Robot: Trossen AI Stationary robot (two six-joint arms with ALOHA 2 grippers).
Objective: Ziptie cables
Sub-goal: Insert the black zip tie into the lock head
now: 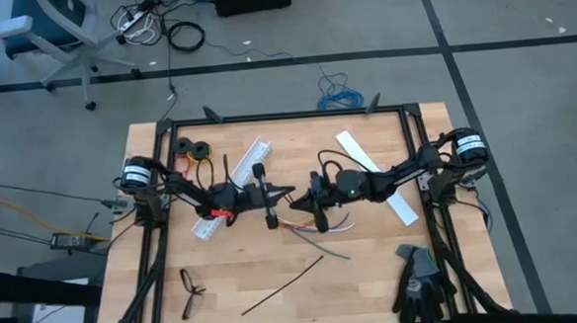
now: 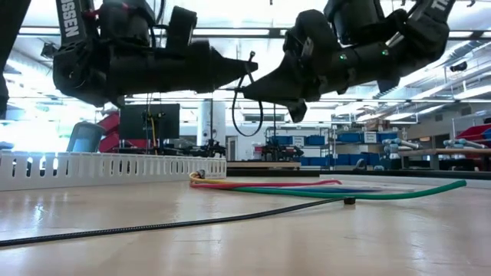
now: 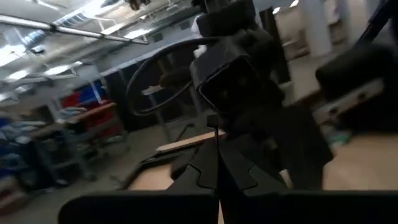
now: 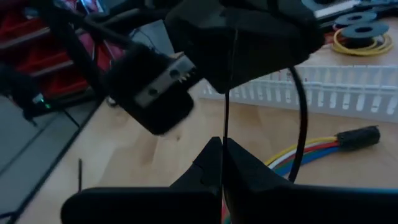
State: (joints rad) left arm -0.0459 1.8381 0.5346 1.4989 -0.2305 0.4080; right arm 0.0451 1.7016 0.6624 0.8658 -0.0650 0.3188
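We see the cables (image 1: 317, 224) as a loose fan of thin coloured wires lying flat on the tabletop (image 1: 374, 276) near its middle, just below where the two arms meet; in the low view they run as red, blue, yellow and green lines (image 2: 307, 186) along the wood, and in the right wrist view their ends gather at a small dark plug (image 4: 357, 135). One of the zipties (image 1: 283, 283) lies as a long dark line toward the near edge, well apart from the cables, and shows in the low view as a ribbed black strip (image 2: 153, 226) crossing the foreground. Both hands hang above the wood, tip to tip: our left hand (image 1: 288, 193) is fully closed, and a thin dark strip stands upright from between its fingertips in the left wrist view (image 3: 217, 180); our right hand (image 1: 300, 195) is likewise fully closed, with a thin dark line rising from between its tips (image 4: 222, 155), though we cannot tell if either line is a ziptie truly gripped. The white slotted strip (image 1: 232, 187) lies slantwise under the left arm, a flat white piece (image 1: 375, 175) under the right. Black eyeglasses (image 1: 190, 290) sit near the front left edge and dark gloves (image 1: 419, 283) at the front right, with bare wood between them
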